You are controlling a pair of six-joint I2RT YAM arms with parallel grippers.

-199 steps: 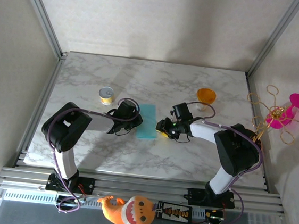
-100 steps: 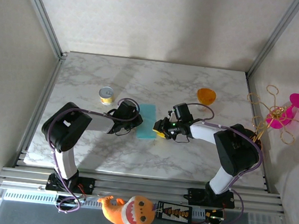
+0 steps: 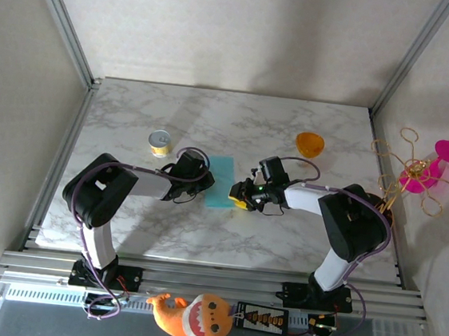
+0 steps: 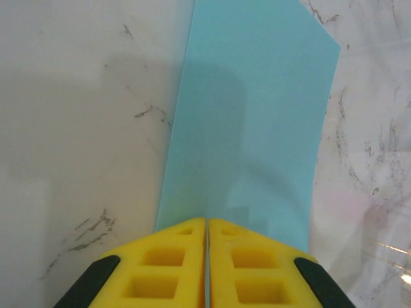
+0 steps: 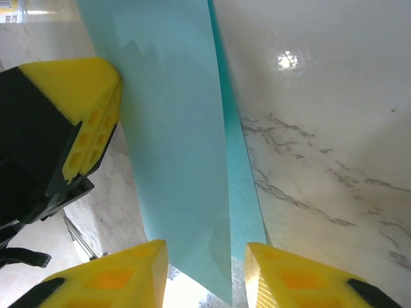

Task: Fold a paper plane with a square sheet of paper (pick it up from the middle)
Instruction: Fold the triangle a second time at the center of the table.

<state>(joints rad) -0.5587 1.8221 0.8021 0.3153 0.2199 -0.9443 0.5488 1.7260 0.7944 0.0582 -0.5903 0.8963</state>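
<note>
Clearly folded, the teal-blue paper [image 3: 221, 181] forms a narrow 2-layer strip.

Thin teal-blue sheet of paper [image 4: 257, 128], smooth and matt, with one sharp crease. Beneath it, a white marble-patterned tabletop [image 5: 334, 128], polished and glossy, catching bright glints of light. The left arm's yellow fingers [image 4: 160, 269] look like matt moulded plastic with recessed square pockets. A small yellow can [image 3: 160, 142] has a shiny metal lid.
</note>
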